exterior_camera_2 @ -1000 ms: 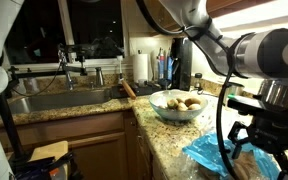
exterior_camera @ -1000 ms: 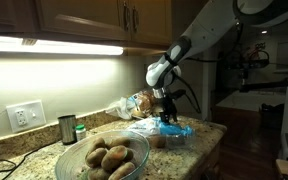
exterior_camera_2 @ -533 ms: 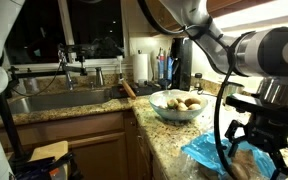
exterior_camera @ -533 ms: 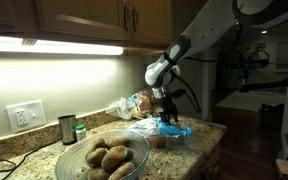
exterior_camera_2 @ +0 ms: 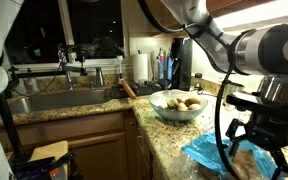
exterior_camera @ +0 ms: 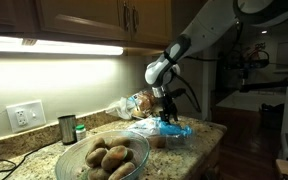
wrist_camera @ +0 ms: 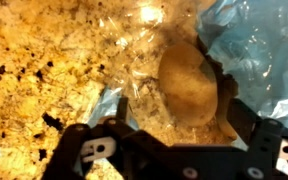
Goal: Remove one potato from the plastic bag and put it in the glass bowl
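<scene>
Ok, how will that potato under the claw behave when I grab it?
The potato looks oval and smooth, so it may roll if the claw closes off-centre. It looks solid and plump, so likely firm and fairly heavy for its size. The plastic bag is thin and crinkled around it; trapped film could make the grip slippery.

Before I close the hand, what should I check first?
1. Hand open: ok, jaws spread wide.
2. Potato between the jaws: ok in wrist view.
3. Plastic bag clear of potato: not ok, clear film seems to cover it.
4. Hand low enough to grip: cannot tell.
5. Glass bowl has room: ok, not full.
</scene>
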### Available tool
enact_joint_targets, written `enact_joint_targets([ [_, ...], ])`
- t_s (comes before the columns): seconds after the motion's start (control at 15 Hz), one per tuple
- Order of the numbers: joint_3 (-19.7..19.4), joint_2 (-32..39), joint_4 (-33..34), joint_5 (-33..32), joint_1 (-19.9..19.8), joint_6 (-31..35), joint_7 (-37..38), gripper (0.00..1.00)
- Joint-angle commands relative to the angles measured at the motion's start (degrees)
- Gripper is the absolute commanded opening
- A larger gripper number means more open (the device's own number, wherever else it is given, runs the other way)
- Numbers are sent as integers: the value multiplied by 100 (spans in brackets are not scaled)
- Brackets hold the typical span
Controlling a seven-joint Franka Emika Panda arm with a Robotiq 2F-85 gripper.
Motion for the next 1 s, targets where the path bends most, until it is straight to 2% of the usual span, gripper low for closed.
enact_joint_targets([
  [0.0,46,-53,-112,18,-60,106,-58,100],
  [0.87,-13,1,-205,-15,-28,-208,126,100],
  [0.93,-20,-7,-219,-19,-26,-214,133,89],
])
